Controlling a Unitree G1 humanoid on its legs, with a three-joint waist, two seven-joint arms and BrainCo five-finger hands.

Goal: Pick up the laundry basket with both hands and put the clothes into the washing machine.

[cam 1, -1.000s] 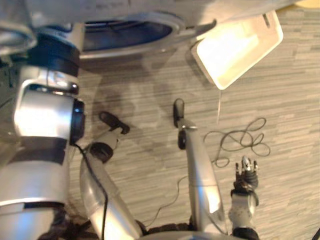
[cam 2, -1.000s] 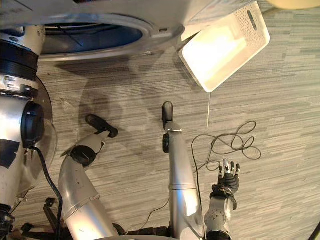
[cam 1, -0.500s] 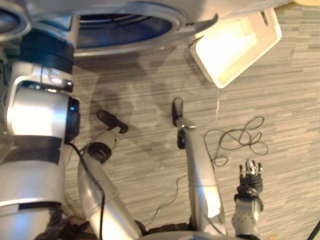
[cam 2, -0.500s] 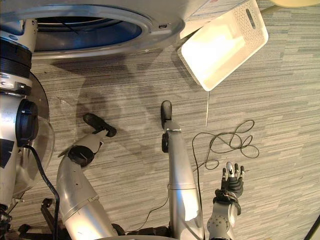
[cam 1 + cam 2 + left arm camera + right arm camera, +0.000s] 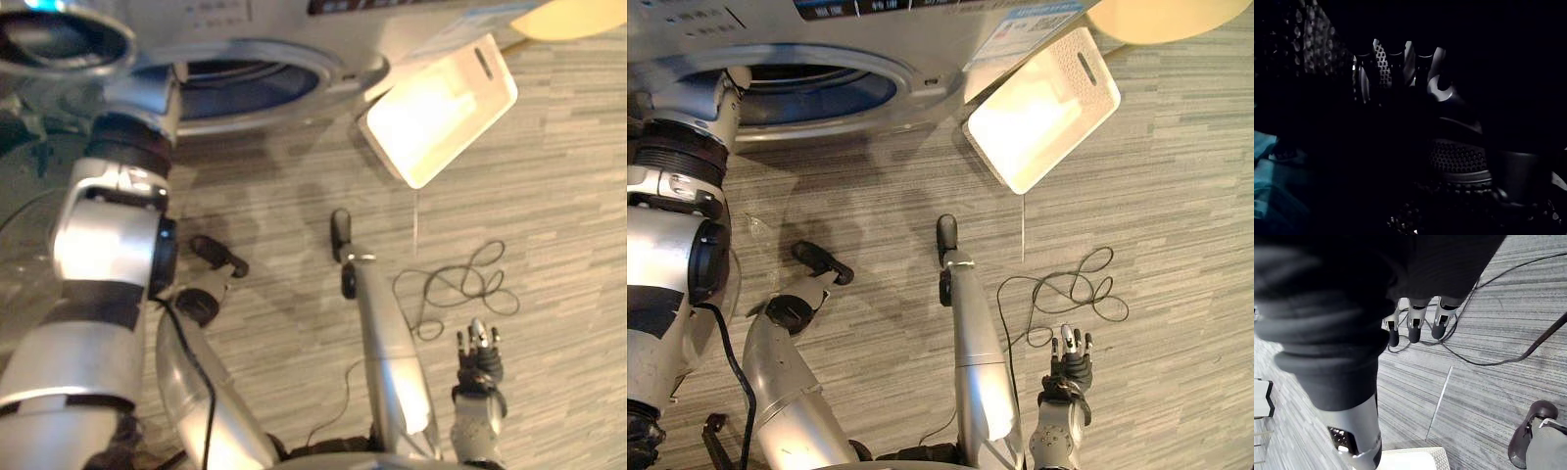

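Note:
The washing machine's round opening [image 5: 255, 83] gapes at the top of the eye views, and my left arm reaches into it. Inside the dark perforated drum, my left hand [image 5: 1383, 73] has its fingers in a straight row with nothing in them. A patch of bluish cloth [image 5: 1268, 161] lies to one side of it. The white laundry basket [image 5: 1043, 108] stands upright on the floor beside the machine's front right, with an empty inside. Its rim [image 5: 1410, 460] also shows in the right wrist view. My right hand [image 5: 1068, 357] hangs low over the floor, fingers [image 5: 1413, 328] straight and empty.
The machine's glass door [image 5: 20, 245] stands swung out at the far left beside my left arm. A thin pale rod [image 5: 1023, 230] lies on the striped grey floor below the basket. A yellow round thing [image 5: 1161, 15] sits at the top right.
The whole picture has shifted, so the machine's front panel now shows. My left arm stays in the drum. The right hand hangs about where it was.

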